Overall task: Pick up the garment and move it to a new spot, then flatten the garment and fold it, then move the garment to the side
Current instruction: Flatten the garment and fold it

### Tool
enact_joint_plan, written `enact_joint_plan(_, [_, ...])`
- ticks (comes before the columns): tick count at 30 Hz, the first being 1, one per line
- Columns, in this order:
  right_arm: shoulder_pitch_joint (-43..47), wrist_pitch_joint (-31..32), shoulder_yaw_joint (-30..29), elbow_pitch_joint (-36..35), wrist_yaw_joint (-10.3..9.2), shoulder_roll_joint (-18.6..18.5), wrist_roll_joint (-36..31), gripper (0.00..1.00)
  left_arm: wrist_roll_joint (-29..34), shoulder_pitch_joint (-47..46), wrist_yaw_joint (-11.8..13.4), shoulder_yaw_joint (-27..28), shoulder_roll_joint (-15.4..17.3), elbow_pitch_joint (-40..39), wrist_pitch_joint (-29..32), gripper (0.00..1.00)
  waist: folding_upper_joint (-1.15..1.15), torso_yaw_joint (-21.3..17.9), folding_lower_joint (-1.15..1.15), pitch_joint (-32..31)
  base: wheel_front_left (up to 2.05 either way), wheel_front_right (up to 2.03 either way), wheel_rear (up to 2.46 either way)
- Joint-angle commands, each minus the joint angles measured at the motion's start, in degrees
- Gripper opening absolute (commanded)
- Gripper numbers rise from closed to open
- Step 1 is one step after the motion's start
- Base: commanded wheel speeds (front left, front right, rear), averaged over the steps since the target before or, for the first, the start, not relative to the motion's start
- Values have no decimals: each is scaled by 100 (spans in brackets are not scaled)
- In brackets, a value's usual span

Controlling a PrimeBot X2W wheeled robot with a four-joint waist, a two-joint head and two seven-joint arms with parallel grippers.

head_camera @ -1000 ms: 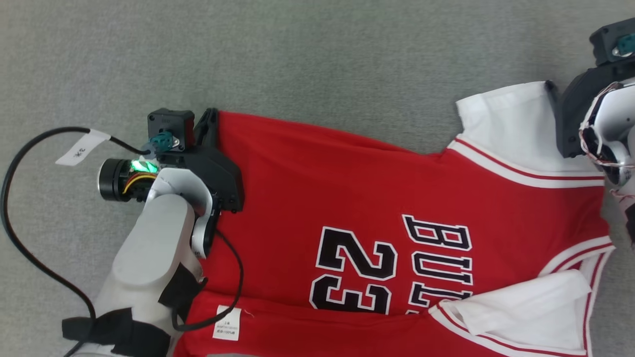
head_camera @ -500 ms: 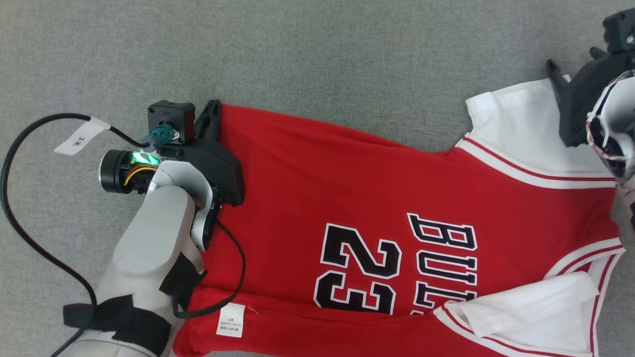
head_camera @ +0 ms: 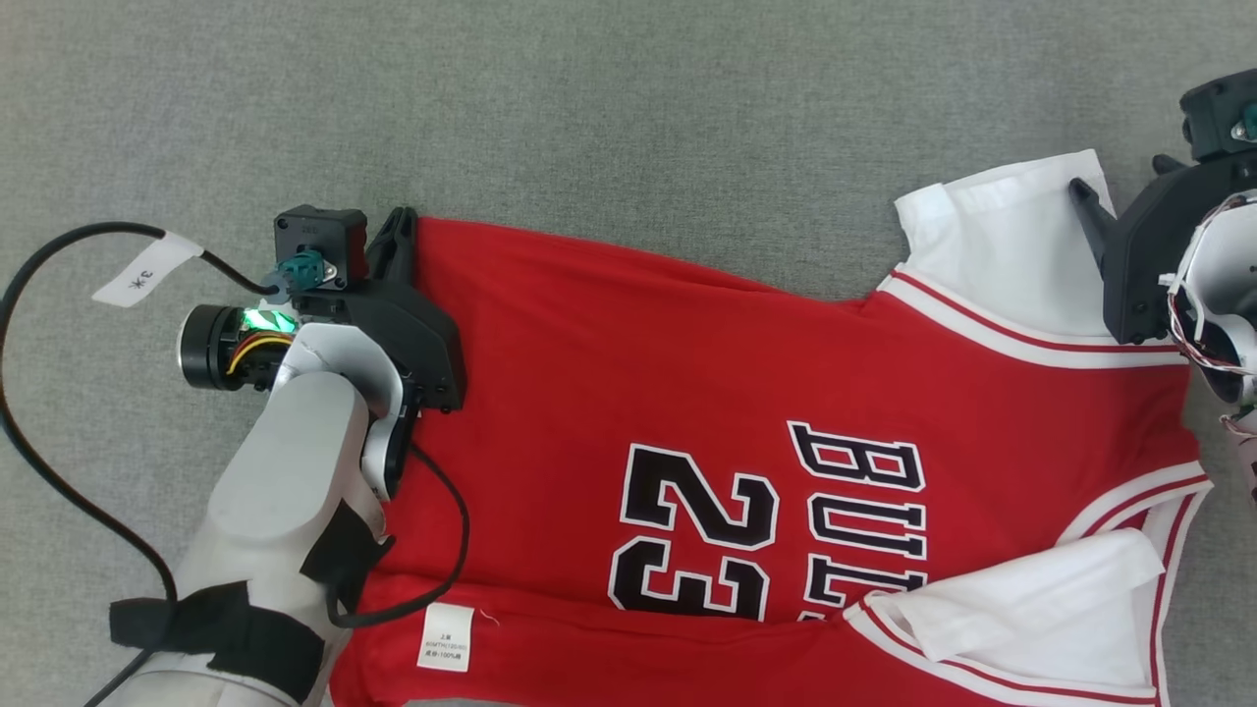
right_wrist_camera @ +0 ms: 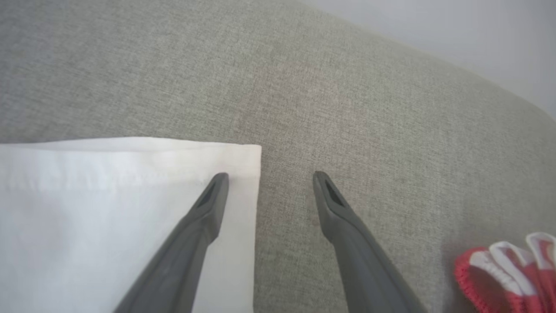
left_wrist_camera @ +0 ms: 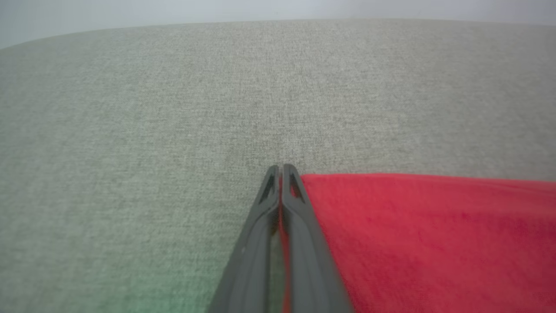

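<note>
The jersey (head_camera: 687, 373) runs off the head view's near edge. A folded-over strip (head_camera: 638, 658) hides the rest of the chest lettering (head_camera: 864, 511) and the near end of the 23 (head_camera: 697, 530). Print on the care label (head_camera: 444, 638) is way too small to read, same with the scribble on the paper tag (head_camera: 145, 268). The left arm (head_camera: 285, 481) covers part of the left hem. In the right wrist view the white sleeve (right_wrist_camera: 87, 217) is chopped off at the edge, and a blurry red-and-white bit (right_wrist_camera: 499, 269) sits in the corner.

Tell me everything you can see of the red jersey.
The red jersey lies spread on the grey fabric surface, front up: soft cloth, black white-edged "23" and partly visible lettering, white sleeves with red-striped trim, a white label near the hem. The left gripper is shut on its far hem corner; the right gripper, fingers open, straddles the far sleeve's edge.
</note>
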Motion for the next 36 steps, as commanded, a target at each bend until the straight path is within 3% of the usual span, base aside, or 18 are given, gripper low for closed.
enact_joint_plan(1, [52,51,1,-9,15,32,21,100,-29,73,36,-21,-2,129,71,0,0,39,0,38,0,0,0])
enact_joint_plan(6, [85,381,9,141,15,92,84,100,-69,74,40,-72,-39,177,10,0,0,125,0,80,0,0,0])
enact_joint_plan(8, [134,497,-6,204,15,122,132,75,-90,66,39,-80,-46,192,-39,0,0,146,0,82,0,0,0])
enact_joint_plan(9, [165,554,-5,229,15,128,152,68,-94,60,39,-87,-48,204,-58,0,0,154,0,79,0,0,0])
enact_joint_plan(10, [189,586,-9,245,15,117,176,45,-104,56,37,-89,-54,216,-89,0,0,161,0,73,0,0,0])
enact_joint_plan(11, [204,577,-27,248,15,102,186,33,-114,54,37,-92,-59,227,-114,0,0,167,0,65,0,0,0])
enact_joint_plan(12, [216,555,-53,254,14,95,198,5,-124,56,36,-99,-63,239,-144,0,0,171,0,57,0,0,0])
enact_joint_plan(13, [230,540,-72,261,12,88,212,0,-133,67,34,-110,-68,249,-174,0,0,175,0,48,0,0,0])
enact_joint_plan(23, [267,-295,-455,324,1,162,-68,0,-170,70,-34,-160,-111,305,-565,0,0,244,0,-138,0,0,0])
enact_joint_plan(28, [358,-1032,-700,297,1,270,-166,0,-164,97,-47,-138,-40,222,-968,0,0,264,0,-392,0,0,0])
enact_joint_plan(36, [895,-1815,-803,23,1,343,83,0,-69,608,-173,-144,126,-263,-1278,0,0,251,0,-847,0,0,0])
